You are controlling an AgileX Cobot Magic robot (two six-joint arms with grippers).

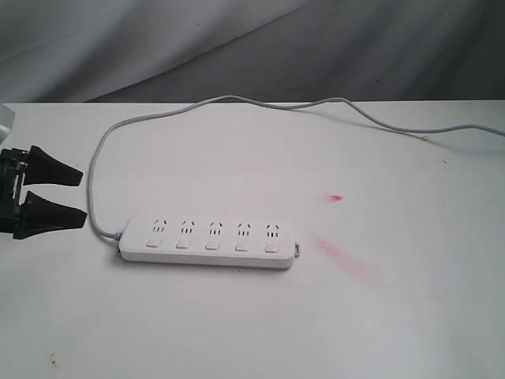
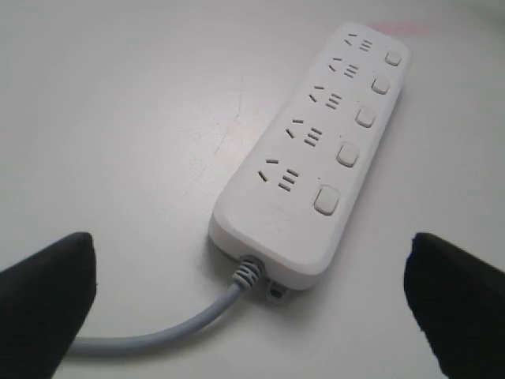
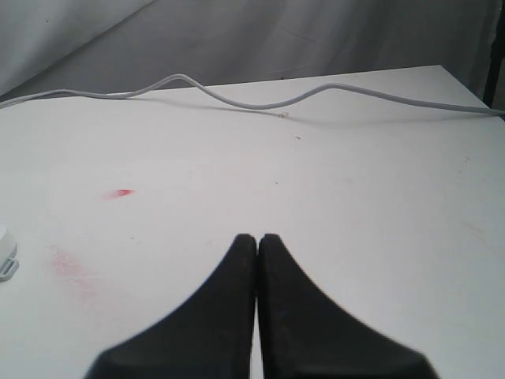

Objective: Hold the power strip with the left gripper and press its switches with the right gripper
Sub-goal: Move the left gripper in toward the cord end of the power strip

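The white power strip (image 1: 209,241) lies flat mid-table, its five switches (image 1: 211,245) in a row along its near side. Its grey-white cord (image 1: 99,162) leaves the left end and loops to the back. My left gripper (image 1: 79,196) is open at the left edge, its two pointed black fingers aimed at the strip's cord end, a short gap away. The left wrist view shows the strip (image 2: 316,150), the switches (image 2: 347,153) and the cord (image 2: 189,328) lying ahead of the left gripper (image 2: 252,268), between its spread fingertips (image 2: 47,292). My right gripper (image 3: 257,238) is shut, empty, over bare table; it is out of the exterior view.
The cord (image 3: 260,101) trails along the table's far edge toward the right. Red smudges (image 1: 347,257) mark the white table right of the strip. A grey cloth backdrop (image 1: 252,47) hangs behind.
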